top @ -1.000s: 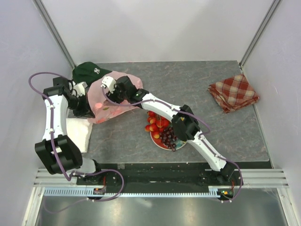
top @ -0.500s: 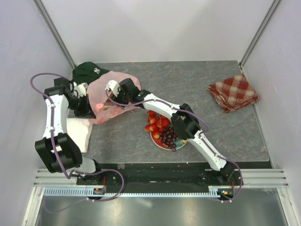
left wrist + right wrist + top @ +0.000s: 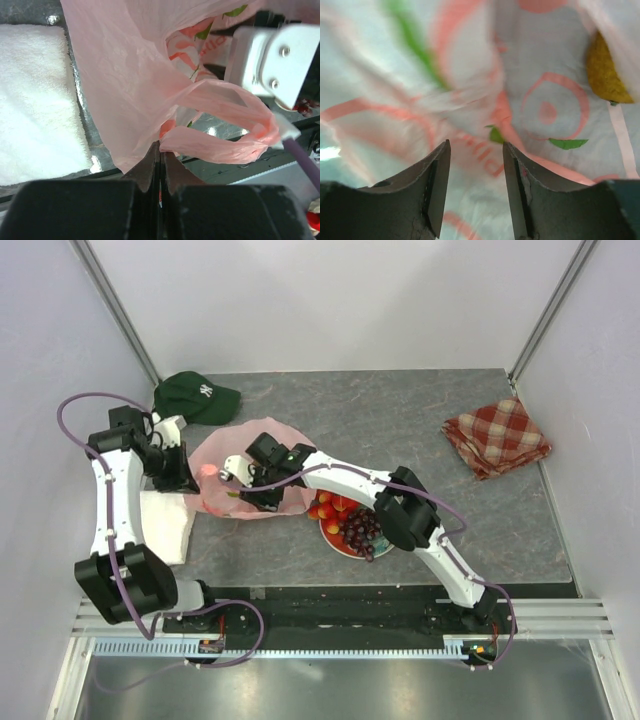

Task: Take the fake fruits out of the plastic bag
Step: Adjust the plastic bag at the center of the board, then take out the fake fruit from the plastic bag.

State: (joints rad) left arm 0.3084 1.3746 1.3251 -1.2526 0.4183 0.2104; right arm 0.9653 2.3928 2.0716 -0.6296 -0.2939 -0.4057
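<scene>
The plastic bag [image 3: 240, 440] lay crumpled on the left part of the table [image 3: 420, 430], between the two arms. The left gripper [image 3: 160, 152] was clenched on a fold of the bag's pink film, its fingers pressed together. A handle loop [image 3: 220, 147] curled off just to the right of the pinch. The right gripper [image 3: 476, 150] was at the bag, its fingers parted with nothing between them and only printed film showing beyond. A yellow-orange fruit [image 3: 602, 70] sat against that film at the far right of the wrist view.

Just right of the bag stood a plate [image 3: 338, 545] carrying red berries [image 3: 330, 508] and grapes [image 3: 358, 530]. A white towel [image 3: 165, 525] lay at the near left, touching the bag's edge. A green cap [image 3: 195, 395] rested in the far left corner, and a checked cloth [image 3: 497, 435] lay well apart at the far right.
</scene>
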